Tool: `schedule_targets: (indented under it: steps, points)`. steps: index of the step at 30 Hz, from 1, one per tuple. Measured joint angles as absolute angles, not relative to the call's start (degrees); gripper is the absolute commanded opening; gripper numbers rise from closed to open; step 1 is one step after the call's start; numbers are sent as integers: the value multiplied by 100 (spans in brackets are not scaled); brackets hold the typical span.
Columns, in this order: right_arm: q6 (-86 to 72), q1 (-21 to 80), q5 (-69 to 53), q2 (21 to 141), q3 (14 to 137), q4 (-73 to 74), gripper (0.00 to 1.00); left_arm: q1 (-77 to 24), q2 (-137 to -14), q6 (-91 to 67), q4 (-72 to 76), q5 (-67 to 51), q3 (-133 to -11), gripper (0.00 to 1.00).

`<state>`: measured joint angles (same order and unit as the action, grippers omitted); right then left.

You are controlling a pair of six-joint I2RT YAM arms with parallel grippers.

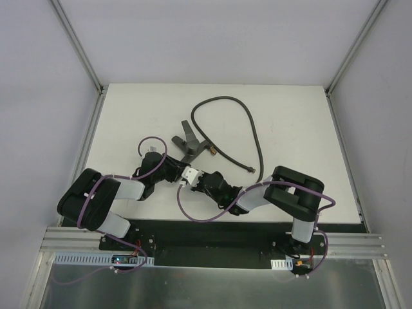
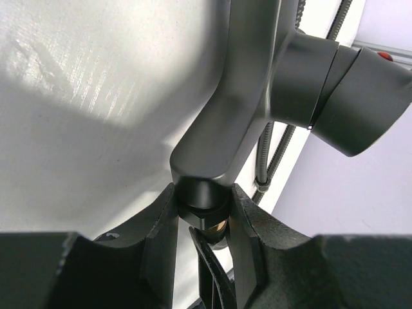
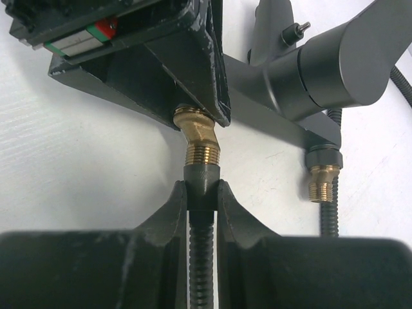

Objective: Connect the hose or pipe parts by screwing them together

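The dark-grey forked fitting (image 1: 187, 138) lies mid-table, seen close up in the left wrist view (image 2: 251, 96). My left gripper (image 1: 177, 168) (image 2: 203, 206) is shut on the dark collar at the end of one fitting leg, with brass showing just below it. My right gripper (image 1: 193, 175) (image 3: 203, 193) is shut on the dark end sleeve of the ribbed hose (image 3: 201, 257). The hose's dark sleeve meets the threaded end (image 3: 201, 151) of a brass elbow (image 3: 195, 125) under the left gripper's finger. The fitting's second brass tip (image 3: 322, 181) hangs free to the right. The rest of the hose (image 1: 248, 116) loops over the far table.
Purple arm cables (image 1: 187, 209) curl beside both wrists near the front edge. A free hose end (image 1: 252, 170) lies right of the grippers. White walls and metal frame rails (image 1: 90, 148) border the white table on the left, right and back.
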<state>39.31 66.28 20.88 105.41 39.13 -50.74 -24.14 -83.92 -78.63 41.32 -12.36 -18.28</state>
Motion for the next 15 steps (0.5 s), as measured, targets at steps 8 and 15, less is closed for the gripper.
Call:
schedule_targets:
  steps: [8, 15]
  points:
    - [3594, 6495, 1885, 10560, 3920, -5063, 1, -2519, -8451, -7894, 4327, -1013, -1737, 0]
    - [3105, 6204, 1208, 10558, 3754, -5345, 1, -2521, -8517, -7977, 4587, -985, -1599, 0]
